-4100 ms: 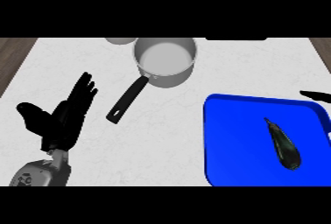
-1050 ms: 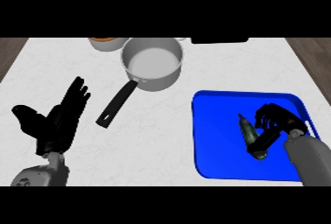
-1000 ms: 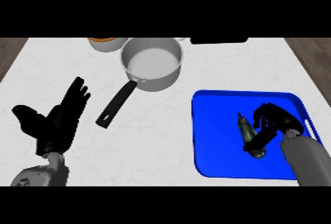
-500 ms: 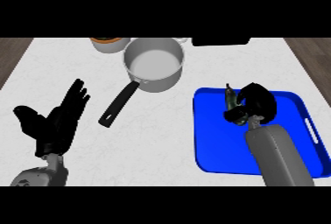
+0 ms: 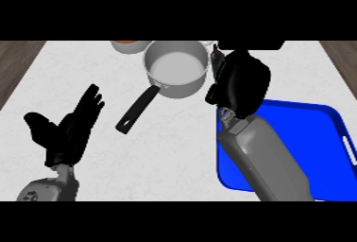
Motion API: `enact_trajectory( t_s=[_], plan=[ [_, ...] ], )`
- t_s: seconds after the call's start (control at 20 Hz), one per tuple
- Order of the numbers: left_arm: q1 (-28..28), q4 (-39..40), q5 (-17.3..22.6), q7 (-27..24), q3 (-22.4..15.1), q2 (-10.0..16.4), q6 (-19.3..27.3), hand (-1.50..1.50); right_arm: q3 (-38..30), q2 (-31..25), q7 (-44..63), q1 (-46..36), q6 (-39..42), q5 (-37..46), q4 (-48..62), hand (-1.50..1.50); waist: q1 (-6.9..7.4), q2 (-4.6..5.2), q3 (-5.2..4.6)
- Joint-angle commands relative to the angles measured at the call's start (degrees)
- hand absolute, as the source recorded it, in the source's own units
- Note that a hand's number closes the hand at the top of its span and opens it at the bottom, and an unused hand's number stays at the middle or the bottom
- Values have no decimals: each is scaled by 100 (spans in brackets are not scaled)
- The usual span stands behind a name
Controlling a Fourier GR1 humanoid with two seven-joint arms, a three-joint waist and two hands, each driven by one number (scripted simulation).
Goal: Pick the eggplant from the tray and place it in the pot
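Note:
The grey pot [image 5: 177, 67] stands at the back centre of the white counter, its black handle [image 5: 138, 109] pointing toward me and left. My right hand [image 5: 241, 85] is just right of the pot's rim, curled round the dark eggplant [image 5: 217, 56]. Only the eggplant's end pokes out above the fingers; the hand hides the rest. The blue tray [image 5: 317, 142] lies at the right, behind and below my right forearm, with nothing showing on its bare part. My left hand [image 5: 68, 130] rests open at the lower left, fingers up.
A grey container with an orange rim [image 5: 129, 45] sits at the back edge, left of the pot. A black object [image 5: 252, 45] lies at the back, right of the pot. Wooden floor shows beyond the counter's left and right edges.
My right hand has lifted the eggplant off the tray and carried it left and away, up beside the pot's rim. The left hand has stayed put.

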Motion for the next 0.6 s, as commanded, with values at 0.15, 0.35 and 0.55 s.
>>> enact_trajectory(
  t_s=[0.15,0.35,0.55],
  plan=[
    [-302,-35,-47,68,-209,-134,-18,0,758,97,2002,-1537,854,486,-295,150,277,139,42],
    [-261,-89,-42,79,-279,-148,-67,0,317,97,2012,-2220,1046,290,219,150,446,204,41],
    [-438,12,-1,79,-170,-88,-101,0,-116,97,2016,-2504,933,154,631,150,439,247,45]
  ],
)
